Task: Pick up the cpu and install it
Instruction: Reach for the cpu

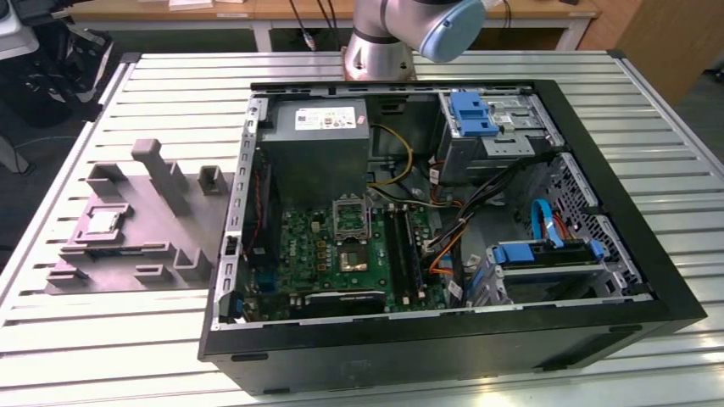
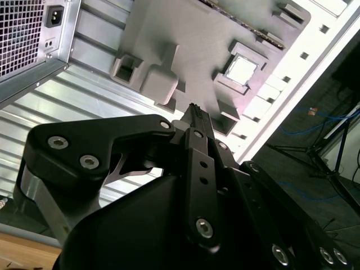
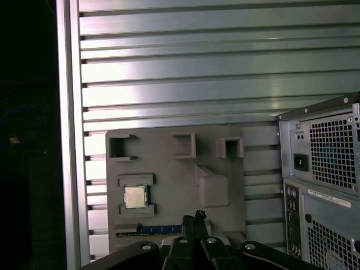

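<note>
Exterior view: the case (image 1: pixel 453 352) lies open on the table (image 1: pixel 114 339); inside it are a green board (image 1: pixel 305 254) with the metal-framed socket (image 1: pixel 351 219), a grey power supply (image 1: pixel 322 144), drive cages with blue latches, and loose cables. The tray (image 1: pixel 147 233) lies just beside the case, on the exterior view's left; the cpu (image 1: pixel 104 222) lies flat in a square recess of the tray, well apart from the socket. The arm (image 1: pixel 391 30) rises from the table behind the case.

Second wrist view: the tray (image 2: pixel 185 34) carries upright blocks and hollow pockets; the cpu (image 2: pixel 241 68) sits in its recess, metal top up. The black gripper (image 2: pixel 196 109) hangs above the tray; its fingers look drawn together with nothing between them, and its tip is well away from the cpu.

First wrist view: the tray (image 3: pixel 169 180) lies on the slatted table (image 3: pixel 169 67) next to the back of the case (image 3: pixel 320 169); the cpu (image 3: pixel 135 197) lies framed by low walls on two sides, and a blue strip (image 3: pixel 160 229) lies in a slot beside it. The gripper (image 3: pixel 197 216) appears pressed together, holds nothing, and touches neither the cpu nor the tray.
</note>
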Controlling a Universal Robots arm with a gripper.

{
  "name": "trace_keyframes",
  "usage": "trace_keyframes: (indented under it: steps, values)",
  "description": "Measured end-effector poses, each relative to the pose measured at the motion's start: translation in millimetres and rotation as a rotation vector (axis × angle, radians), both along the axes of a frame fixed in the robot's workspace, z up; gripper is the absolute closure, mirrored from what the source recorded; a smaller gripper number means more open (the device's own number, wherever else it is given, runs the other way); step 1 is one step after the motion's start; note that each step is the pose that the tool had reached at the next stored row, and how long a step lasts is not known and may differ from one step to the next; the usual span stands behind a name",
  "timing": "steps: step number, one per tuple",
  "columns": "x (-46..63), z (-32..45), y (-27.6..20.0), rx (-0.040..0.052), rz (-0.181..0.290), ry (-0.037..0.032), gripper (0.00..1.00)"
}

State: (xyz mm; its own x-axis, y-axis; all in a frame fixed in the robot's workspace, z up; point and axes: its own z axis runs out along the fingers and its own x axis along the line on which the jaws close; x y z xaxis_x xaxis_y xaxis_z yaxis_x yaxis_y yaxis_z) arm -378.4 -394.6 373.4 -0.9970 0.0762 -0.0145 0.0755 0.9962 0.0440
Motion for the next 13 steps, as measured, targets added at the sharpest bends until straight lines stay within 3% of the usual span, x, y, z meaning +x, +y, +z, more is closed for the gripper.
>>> trace_keyframes:
  steps: [13]
  values:
    - [-3.9,-0.1,0.0,0.0000,0.000,0.0000,0.89]
